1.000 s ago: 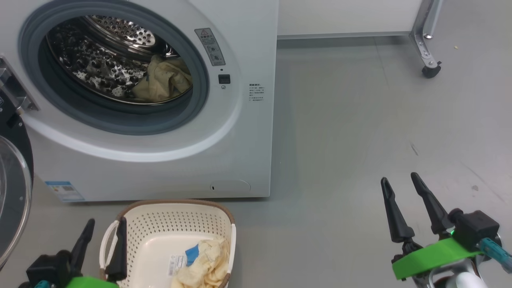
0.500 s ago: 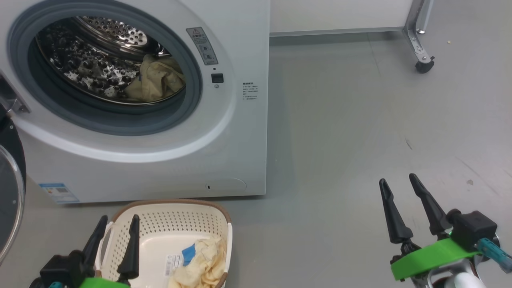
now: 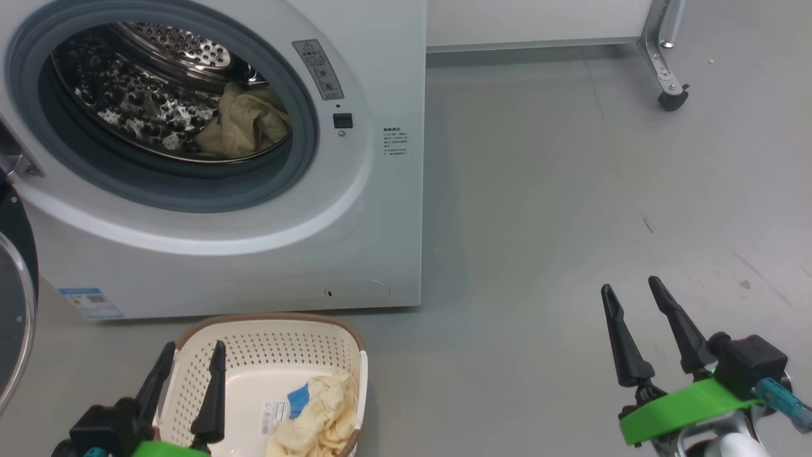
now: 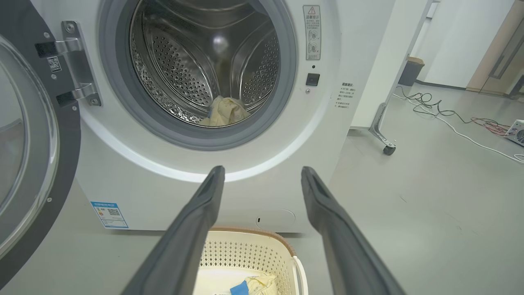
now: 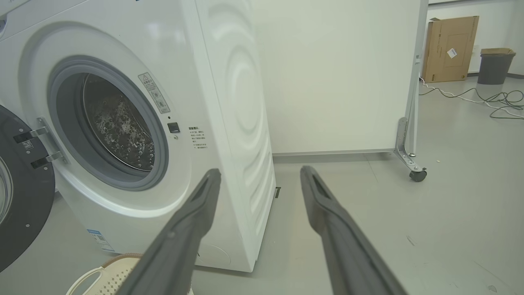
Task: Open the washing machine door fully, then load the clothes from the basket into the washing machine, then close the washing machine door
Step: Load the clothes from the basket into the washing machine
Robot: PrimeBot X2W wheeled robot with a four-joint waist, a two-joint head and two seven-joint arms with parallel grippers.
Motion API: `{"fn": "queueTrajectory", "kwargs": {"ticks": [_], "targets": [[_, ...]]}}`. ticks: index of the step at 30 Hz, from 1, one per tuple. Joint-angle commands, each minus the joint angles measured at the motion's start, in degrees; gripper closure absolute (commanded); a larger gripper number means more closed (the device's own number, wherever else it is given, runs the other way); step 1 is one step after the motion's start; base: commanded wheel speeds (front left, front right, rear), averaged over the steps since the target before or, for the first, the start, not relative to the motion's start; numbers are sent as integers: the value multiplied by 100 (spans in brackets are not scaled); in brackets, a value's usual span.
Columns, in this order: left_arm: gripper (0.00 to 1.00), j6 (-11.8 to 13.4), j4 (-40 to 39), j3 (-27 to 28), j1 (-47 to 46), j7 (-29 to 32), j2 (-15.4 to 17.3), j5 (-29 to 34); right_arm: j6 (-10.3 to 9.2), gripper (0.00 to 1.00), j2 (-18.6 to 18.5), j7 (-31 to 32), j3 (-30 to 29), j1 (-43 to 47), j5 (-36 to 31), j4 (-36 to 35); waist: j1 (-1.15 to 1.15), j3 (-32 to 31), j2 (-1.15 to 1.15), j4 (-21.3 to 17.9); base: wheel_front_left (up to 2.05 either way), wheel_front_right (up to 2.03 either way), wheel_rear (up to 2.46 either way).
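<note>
Grey floor (image 3: 539,222): clothes (image 3: 320,416) in basket (image 3: 279,352), just right of spread left jaws; right jaws spread, well apart.

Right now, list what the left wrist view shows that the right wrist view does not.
Left wrist view, not the right: a pale yellow garment lying in the drum, and a second garment with a blue cuff in the basket. Right wrist view, not the left: the ribbed side panel of the washing machine and a cardboard box. Both: the washing machine, its door swung open, the drum, the basket's rim and a castor.
</note>
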Motion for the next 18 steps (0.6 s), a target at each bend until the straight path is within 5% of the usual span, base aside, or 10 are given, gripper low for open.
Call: {"fn": "queueTrajectory", "kwargs": {"ticks": [1,18], "targets": [[0,-29,-135,304,-174,-63,86,64,-15,0,-17,-38,91,-150,28,-177,0,11,0,2,0,0,0],[0,-58,-59,311,-229,-63,-4,132,-15,0,3,-38,86,-204,16,-170,0,151,0,-12,0,0,0]]}}
